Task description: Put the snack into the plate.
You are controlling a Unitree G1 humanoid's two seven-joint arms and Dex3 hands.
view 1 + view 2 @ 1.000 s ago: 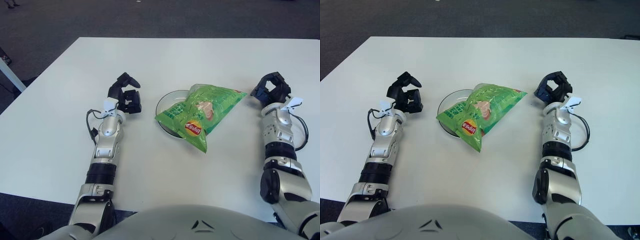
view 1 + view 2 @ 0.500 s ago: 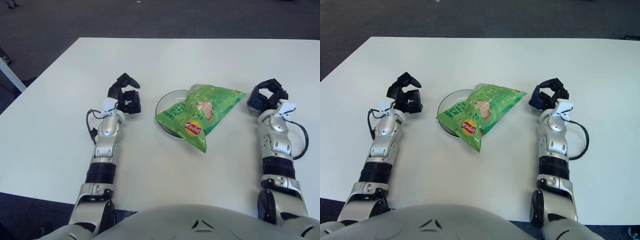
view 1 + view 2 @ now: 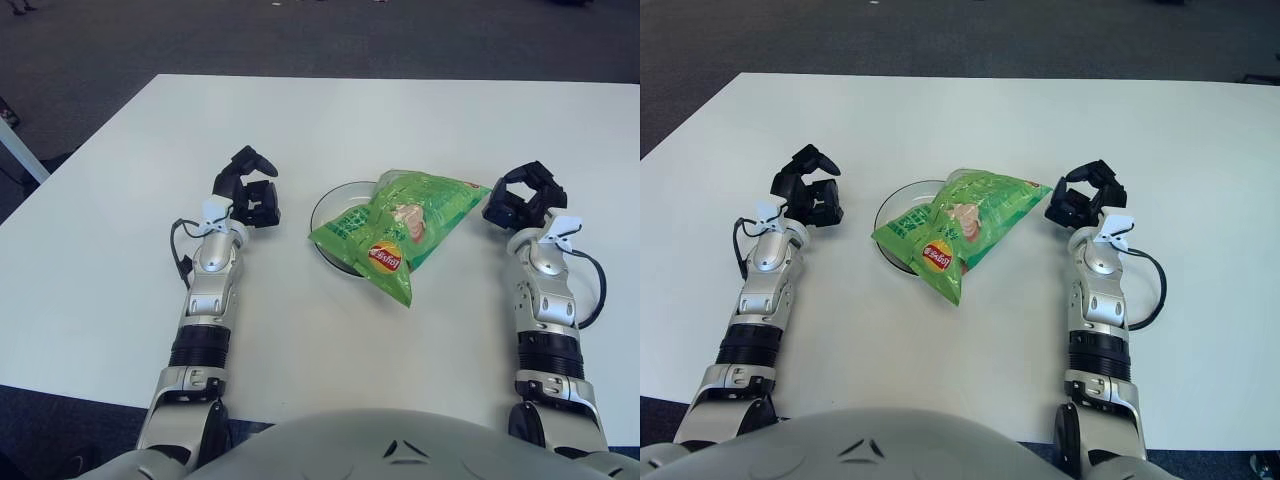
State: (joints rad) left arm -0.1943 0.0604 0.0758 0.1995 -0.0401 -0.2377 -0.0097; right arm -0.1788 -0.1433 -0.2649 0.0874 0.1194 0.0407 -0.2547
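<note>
Left eye view is giving me the green chip bag (image 3: 400,225) lying across the clear round plate (image 3: 333,205) near the middle of the white table (image 3: 120,260). The bag is covering the plate's right and near portion, and its near end is hanging past the rim onto the tabletop, so only the plate's left arc is showing. I am seeing my right hand (image 3: 520,197) just beside the bag's far right corner, with a sliver of table between them; its fingers are curling loosely inward and gripping nothing. My left hand (image 3: 250,190) is sitting to the left of the plate, apart from it, fingers likewise bent in around empty space.

Right eye view is showing the same layout, though there the right hand (image 3: 1083,198) is appearing nearly against the bag's corner (image 3: 1040,187), and I cannot tell whether they are touching. That view is also catching more of the black cable (image 3: 1148,290) looping out beside my right forearm, plus a wider strip of table to the right.
</note>
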